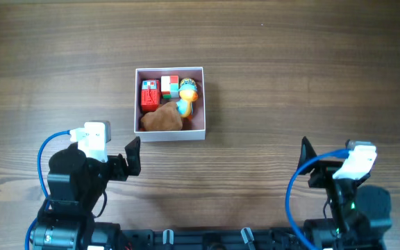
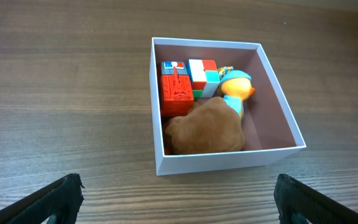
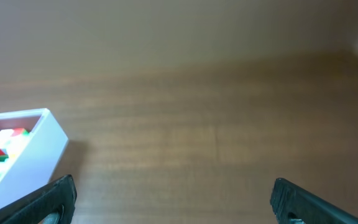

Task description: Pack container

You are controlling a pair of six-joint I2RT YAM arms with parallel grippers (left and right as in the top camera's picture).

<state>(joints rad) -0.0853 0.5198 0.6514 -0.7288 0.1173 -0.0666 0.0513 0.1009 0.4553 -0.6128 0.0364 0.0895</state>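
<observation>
Container [image 2: 229, 160] packed: brown plush [image 2: 204, 127], red block [image 2: 176, 90], striped cube [image 2: 202, 73], duck toy [image 2: 236, 87]. Left gripper [image 2: 178, 193], right gripper [image 3: 173, 186]: jaws spread wide, empty.

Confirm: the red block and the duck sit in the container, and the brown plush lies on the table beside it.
Not quite. The brown plush lies inside the container too, with the red block and the duck; the left wrist view shows it.
</observation>
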